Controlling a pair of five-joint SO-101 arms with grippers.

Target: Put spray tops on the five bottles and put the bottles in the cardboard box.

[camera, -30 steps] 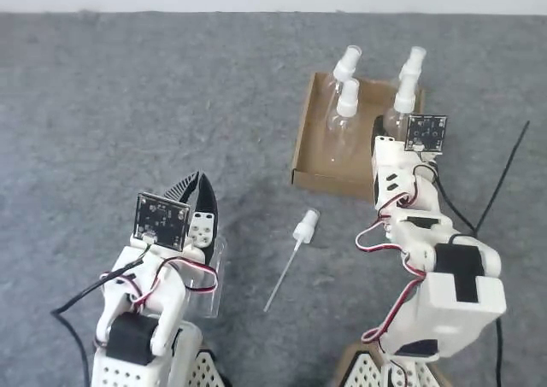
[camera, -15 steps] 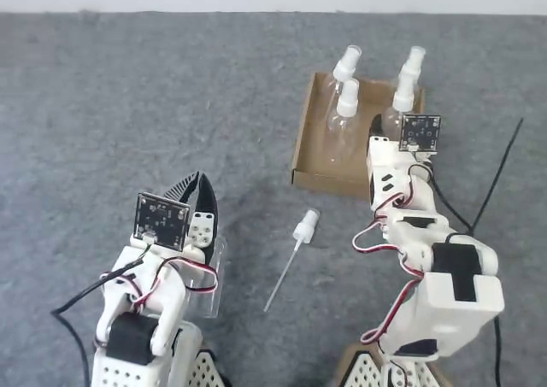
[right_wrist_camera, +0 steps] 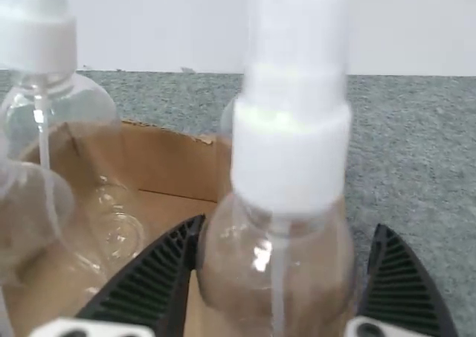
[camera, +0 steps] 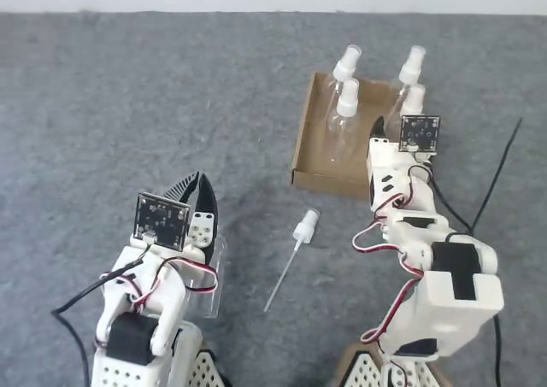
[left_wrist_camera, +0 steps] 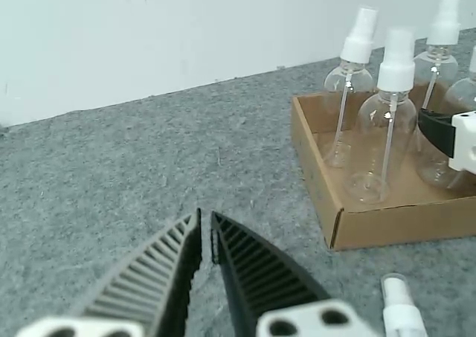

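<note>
Several clear bottles with white spray tops stand in the cardboard box point(camera: 301, 139). My right gripper point(camera: 395, 124) is open around the near right bottle point(camera: 416, 96). In the right wrist view its fingers point(right_wrist_camera: 152, 281) flank that bottle point(right_wrist_camera: 275, 270), with a small gap on one side. A loose spray top point(camera: 304, 227) with its long tube lies on the carpet in front of the box. A clear capless bottle point(camera: 211, 272) lies beside the left arm, partly hidden by it. My left gripper point(left_wrist_camera: 206, 219) is shut and holds nothing, well short of the box point(left_wrist_camera: 401, 222).
Grey carpet covers the whole table. Open floor stretches to the left of the box and ahead of the left gripper point(camera: 192, 184). A black cable point(camera: 496, 182) runs along the right side near the right arm.
The right wrist has shifted slightly to the left. The spray top of the bottle at its gripper has moved a little to the right. The left arm is still.
</note>
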